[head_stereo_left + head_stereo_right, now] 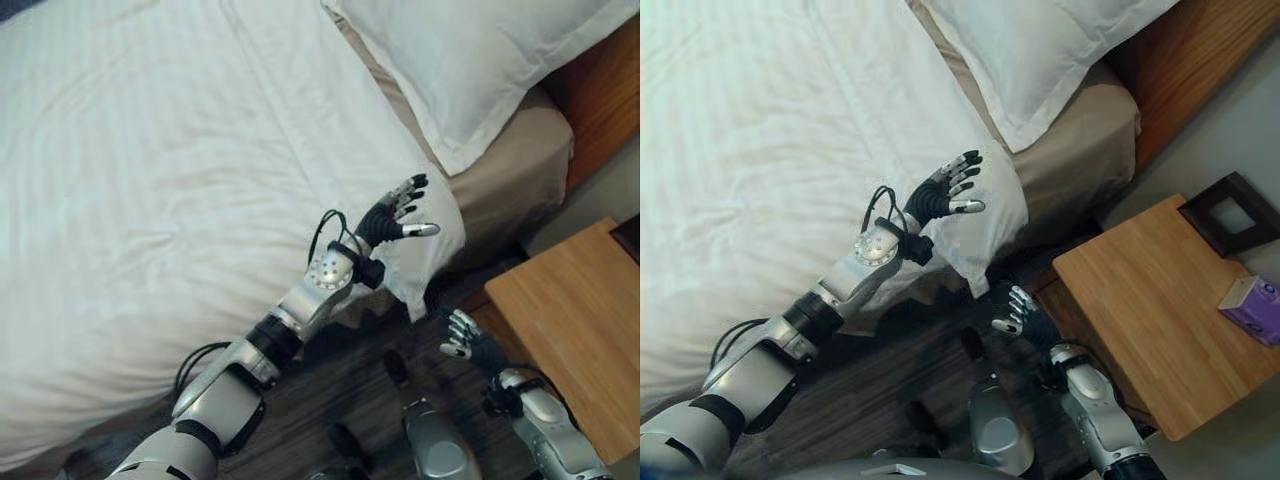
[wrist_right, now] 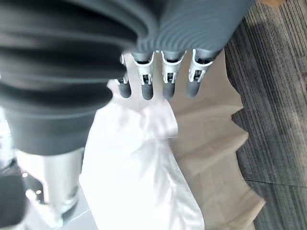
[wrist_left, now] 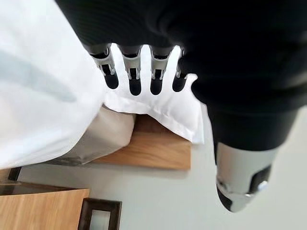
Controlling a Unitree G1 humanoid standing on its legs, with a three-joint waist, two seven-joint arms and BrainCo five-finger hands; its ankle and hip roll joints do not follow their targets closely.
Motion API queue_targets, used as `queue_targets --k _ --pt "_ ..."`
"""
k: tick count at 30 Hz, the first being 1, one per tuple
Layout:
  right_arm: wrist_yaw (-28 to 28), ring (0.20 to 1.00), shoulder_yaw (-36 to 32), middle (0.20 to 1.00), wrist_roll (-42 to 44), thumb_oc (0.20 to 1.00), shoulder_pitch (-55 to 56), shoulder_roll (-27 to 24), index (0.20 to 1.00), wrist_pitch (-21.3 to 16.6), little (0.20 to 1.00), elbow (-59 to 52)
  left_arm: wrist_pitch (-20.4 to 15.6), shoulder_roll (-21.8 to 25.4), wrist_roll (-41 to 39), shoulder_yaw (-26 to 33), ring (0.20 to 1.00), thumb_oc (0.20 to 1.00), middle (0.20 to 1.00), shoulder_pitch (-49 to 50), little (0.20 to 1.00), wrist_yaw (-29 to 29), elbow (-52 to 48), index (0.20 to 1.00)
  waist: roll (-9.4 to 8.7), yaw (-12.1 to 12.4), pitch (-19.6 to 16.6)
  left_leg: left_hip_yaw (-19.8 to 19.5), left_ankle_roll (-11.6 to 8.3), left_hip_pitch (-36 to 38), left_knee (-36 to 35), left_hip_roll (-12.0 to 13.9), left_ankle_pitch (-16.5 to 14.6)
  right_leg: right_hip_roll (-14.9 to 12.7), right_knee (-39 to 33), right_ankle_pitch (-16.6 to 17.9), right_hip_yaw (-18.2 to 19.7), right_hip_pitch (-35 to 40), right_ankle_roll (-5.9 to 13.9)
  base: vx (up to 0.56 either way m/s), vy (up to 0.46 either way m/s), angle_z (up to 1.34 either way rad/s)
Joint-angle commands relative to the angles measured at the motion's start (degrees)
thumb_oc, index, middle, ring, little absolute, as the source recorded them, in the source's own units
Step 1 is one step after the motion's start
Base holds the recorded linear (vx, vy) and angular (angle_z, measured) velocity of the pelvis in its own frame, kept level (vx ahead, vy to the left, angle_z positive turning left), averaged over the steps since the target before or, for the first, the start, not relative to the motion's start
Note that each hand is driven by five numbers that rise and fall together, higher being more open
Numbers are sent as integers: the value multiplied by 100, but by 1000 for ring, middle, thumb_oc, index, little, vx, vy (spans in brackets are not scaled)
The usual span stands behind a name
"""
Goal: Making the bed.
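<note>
Both robot hands, left [image 1: 392, 220] and right [image 1: 462, 335], hang open beside nightstand [image 1: 1150, 310] and duvet [image 1: 200, 180].

Bedroom, hotel-like.
Bed with white striped duvet [image 1: 150, 180], plump white pillow [image 1: 470, 60], wooden headboard [image 1: 1200, 50], light wooden bedside desk [image 1: 1150, 300].

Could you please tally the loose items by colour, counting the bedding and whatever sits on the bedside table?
White: 2, the duvet and the pillow.
Black: 1, the picture frame.
Purple: 1, the box.
Total: 4.
</note>
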Motion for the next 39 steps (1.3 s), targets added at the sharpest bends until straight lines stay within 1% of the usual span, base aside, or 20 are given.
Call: queue_targets --k 1,2,3,4,5,6,7,8,10,11,12,17,20,21,22,23,25,30,33,39 --pt "-96 1000 -277 1000 -294 1000 346 -282 1000 -172 1000 -112 -309 499 -796 123 1000 1000 1000 -193 1000 -477 -752 1000 20 22 -258 -506 -349 13 70 368 512 -219 69 -335 -198 425 470 0 0 0" --pt "-96 1000 -275 1000 -294 1000 347 -281 1000 -172 1000 -112 -306 502 -796 124 1000 1000 1000 -190 1000 -477 -757 1000 19 21 -258 -507 -349 14 70 368 512 -219 69 -335 -198 426 471 0 0 0" --pt "-509 1000 -742 1000 -430 1000 412 -207 1000 -234 1000 24 -410 832 -1284 341 1000 1000 1000 50 1000 -582 -1472 1000 32 90 -296 -552 -345 37 70 358 504 -235 69 -366 -244 495 464 6 -6 13" --pt "-510 1000 -740 1000 -431 1000 415 -206 1000 -232 1000 21 -405 835 -1284 343 1000 1000 1000 57 1000 -580 -1480 1000 31 87 -296 -553 -345 39 70 358 503 -235 69 -367 -245 498 464 25 -17 13" --pt "-909 1000 -1234 1000 -484 1000 337 -94 1000 -403 1000 20 -508 936 -1851 721 1000 1000 1000 552 1000 -643 -2124 1000 36 179 -331 -601 -328 57 70 345 485 -243 69 -387 -277 555 465 13 -15 16" --pt "-910 1000 -1230 1000 -485 1000 335 -94 1000 -402 1000 18 -504 942 -1852 726 1000 1000 1000 558 1000 -642 -2132 1000 33 179 -343 -598 -330 38 70 345 501 -243 69 -372 -272 534 460 49 -16 5" --pt "-1467 1000 -1877 1000 -770 1000 36 -43 1000 -663 1000 -109 -601 989 -2224 1354 1000 1000 1000 1250 1000 -683 -2774 1000 54 328 -378 -668 -300 85 70 329 448 -263 69 -432 -321 628 469 21 -10 6" --pt "-1470 1000 -1866 1000 -772 1000 32 -45 1000 -661 1000 -111 -592 996 -2224 1369 1000 1000 1000 1265 1000 -680 -2790 1000 51 322 -391 -665 -302 61 70 329 469 -262 69 -413 -316 603 463 46 2 3" --pt "-1874 1000 -2192 1000 -977 1000 -410 -48 1000 -836 1000 -200 -678 856 -2631 1807 1000 1000 1000 2000 1000 -778 -3007 1000 53 464 -410 -713 -273 124 70 323 416 -280 69 -464 -355 699 474 21 1 3" --pt "-2156 1000 -2435 1000 -1121 1000 -834 -117 1000 -907 1000 -303 -723 848 -2647 2288 1000 1000 1000 2680 1000 -674 -3018 1000 37 647 -458 -764 -247 181 70 308 387 -292 69 -499 -401 784 468 10 -12 10" --pt "-2158 1000 -2426 1000 -1122 1000 -840 -117 1000 -907 1000 -302 -720 851 -2646 2298 1000 1000 1000 2687 1000 -671 -3026 1000 30 644 -462 -760 -248 164 70 307 411 -292 69 -477 -396 765 461 28 -20 7" --pt "-2582 1000 -2390 1000 -1405 1000 -1909 -448 1000 -805 1000 -464 -428 939 -3010 3237 1000 1000 1000 4437 1000 -460 -2633 1000 -63 1216 -541 -954 -194 317 70 283 407 -312 69 -595 -573 1068 412 16 -26 18" --pt "-2417 1000 -2125 1000 -1356 1000 -2030 -341 1000 -758 1000 -733 -318 790 -3023 3339 1000 1000 1000 4968 1000 -452 -2501 1000 -124 1401 -565 -1036 -172 308 70 278 449 -327 69 -596 -665 1127 387 -8 -26 24" --pt "-2279 699 -1997 699 -1276 699 -2024 -280 699 -740 699 -832 -264 768 -3012 3297 1000 1000 1000 5074 1000 -469 -2516 1000 -139 1444 -562 -1065 -165 312 70 276 451 -331 69 -607 -697 1159 380 2 -21 26" --pt "-2275 300 -1995 300 -1274 300 -2018 -277 300 -738 300 -837 -262 769 -3011 3301 1000 1000 1000 5085 1000 -468 -2522 1000 -141 1436 -563 -1070 -165 315 70 275 450 -332 69 -609 -702 1165 380 -3 -23 25" --pt "-1954 200 -1727 200 -824 200 -1957 -83 200 -763 200 -985 -131 689 -3061 3177 1000 1000 1000 5300 1000 -530 -2459 1000 -172 1523 -557 -1126 -152 327 70 274 460 -343 69 -628 -762 1224 363 -3 -24 27" --pt "-1613 200 -1406 200 -315 200 -1903 128 200 -769 200 -972 -49 622 -3062 3059 1000 1000 1000 5490 1000 -560 -2421 1000 -200 1593 -563 -1189 -144 326 70 282 470 -342 69 -653 -837 1267 344 -3 -24 20" --pt "-1407 200 -863 200 580 200 -1965 475 200 -699 200 -493 66 562 -3042 2672 1000 1000 1000 5593 1000 -573 -2367 1000 -218 1695 -544 -1282 -140 301 70 269 486 -342 69 -673 -940 1298 331 2 -11 15" --pt "-1411 200 -674 200 513 200 -2091 394 200 -577 200 -179 93 565 -3071 2528 1000 1000 1000 5570 1000 -616 -2336 1000 -202 1750 -514 -1319 -145 249 70 251 497 -355 69 -667 -973 1266 336 -4 -4 1" --pt "-1628 200 -680 200 1058 200 -2854 332 200 -558 200 934 70 681 -3225 2390 1000 1000 1000 5512 1000 -632 -2394 1000 9 1913 -413 -1353 -150 66 70 205 561 -397 69 -626 -987 1061 363 -27 0 5"
